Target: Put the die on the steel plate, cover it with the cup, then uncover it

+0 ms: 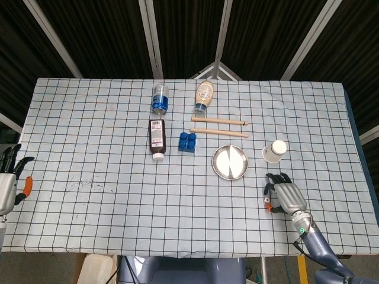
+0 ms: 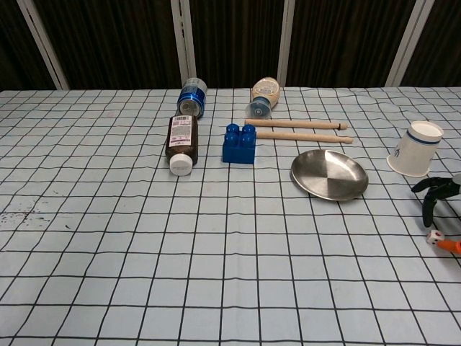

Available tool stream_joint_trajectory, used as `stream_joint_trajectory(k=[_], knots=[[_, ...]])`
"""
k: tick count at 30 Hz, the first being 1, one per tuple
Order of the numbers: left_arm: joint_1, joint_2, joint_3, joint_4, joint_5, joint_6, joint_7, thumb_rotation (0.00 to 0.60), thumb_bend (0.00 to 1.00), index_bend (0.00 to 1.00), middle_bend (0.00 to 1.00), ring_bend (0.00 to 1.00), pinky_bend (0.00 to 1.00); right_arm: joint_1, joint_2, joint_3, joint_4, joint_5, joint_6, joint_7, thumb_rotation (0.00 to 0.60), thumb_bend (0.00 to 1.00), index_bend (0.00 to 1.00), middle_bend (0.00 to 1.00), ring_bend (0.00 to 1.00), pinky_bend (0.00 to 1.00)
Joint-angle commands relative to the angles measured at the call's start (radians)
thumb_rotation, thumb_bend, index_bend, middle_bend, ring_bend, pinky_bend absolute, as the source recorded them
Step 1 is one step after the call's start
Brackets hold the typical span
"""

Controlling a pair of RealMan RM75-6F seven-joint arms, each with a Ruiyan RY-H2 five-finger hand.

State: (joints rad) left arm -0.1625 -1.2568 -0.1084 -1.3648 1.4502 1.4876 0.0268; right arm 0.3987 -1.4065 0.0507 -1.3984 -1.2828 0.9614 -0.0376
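Note:
The small white die (image 2: 433, 237) lies on the checked cloth at the right front, also visible as the die (image 1: 268, 205) in the head view. My right hand (image 1: 285, 194) hovers just right of it, dark fingers (image 2: 434, 189) curved and apart, the orange thumb tip touching or almost touching the die. Nothing is pinched. The steel plate (image 1: 231, 162) (image 2: 329, 174) sits bare to the left. A white paper cup (image 1: 275, 151) (image 2: 415, 148) stands behind the hand, seemingly mouth down. My left hand (image 1: 7, 181) hangs off the table's left edge, fingers spread and holding nothing.
Behind the plate lie two wooden sticks (image 1: 219, 121), a blue brick (image 1: 187, 142), a brown bottle (image 1: 157, 138), a blue drink can and a beige bottle (image 1: 204, 97). The table's front edge runs close to my right hand.

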Motion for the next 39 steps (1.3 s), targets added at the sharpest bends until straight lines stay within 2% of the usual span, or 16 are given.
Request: stream_joint_trajectory(k=[1,39], knots=[[0.0,0.0,0.0,0.0,-0.001,-0.001,0.002,0.6,0.69,0.24,0.0,0.0,0.16,-0.001,-0.001,-0.001,0.003,0.002,-0.001,0.002,0.6,0.32,0.49,0.15,0.13,0.0],[0.0,-0.003,0.003,0.005,0.0,-0.002,0.006,0.6,0.69,0.24,0.0,0.0,0.16,0.002,-0.011,-0.004,0.005,0.003,0.0,-0.004,0.6,0.32,0.53,0.16,0.13,0.0]])
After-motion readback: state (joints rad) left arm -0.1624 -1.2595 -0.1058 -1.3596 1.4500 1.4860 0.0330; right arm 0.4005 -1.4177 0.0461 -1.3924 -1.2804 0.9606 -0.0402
